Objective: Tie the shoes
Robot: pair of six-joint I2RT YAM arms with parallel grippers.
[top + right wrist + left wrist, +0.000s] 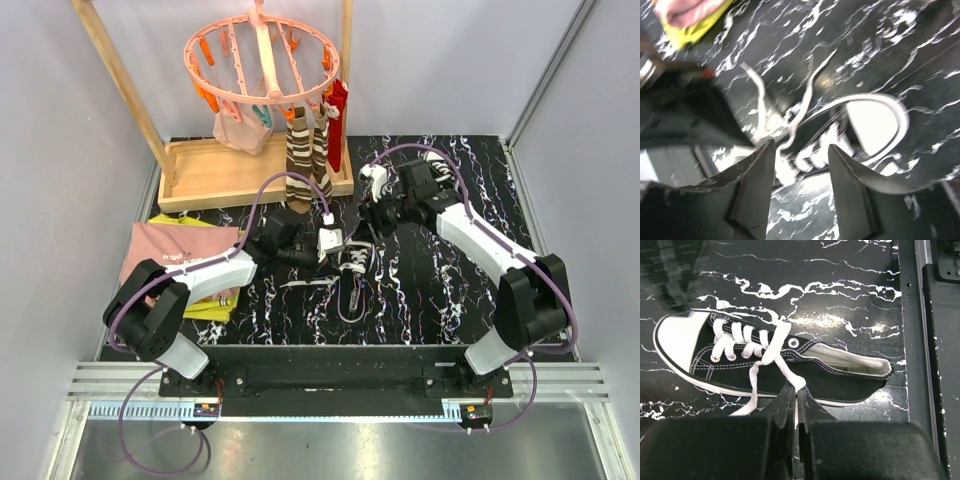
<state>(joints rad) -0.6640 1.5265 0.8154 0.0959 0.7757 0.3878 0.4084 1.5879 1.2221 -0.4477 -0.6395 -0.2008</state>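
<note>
One shoe (835,382) lies near the surface's (445,300) centre, its lace (782,367) pinched by the left gripper (796,390) from 10 o'clock, the right gripper (801,150) half open at 1 o'clock; a hard tug may drag the shoe.

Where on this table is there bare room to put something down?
Bare marble lies between the shoe and the right arm's base, and in the far right corner behind that arm. The middle is crowded with the left gripper, right gripper and laces; cloths and the wooden tray fill the left.
</note>
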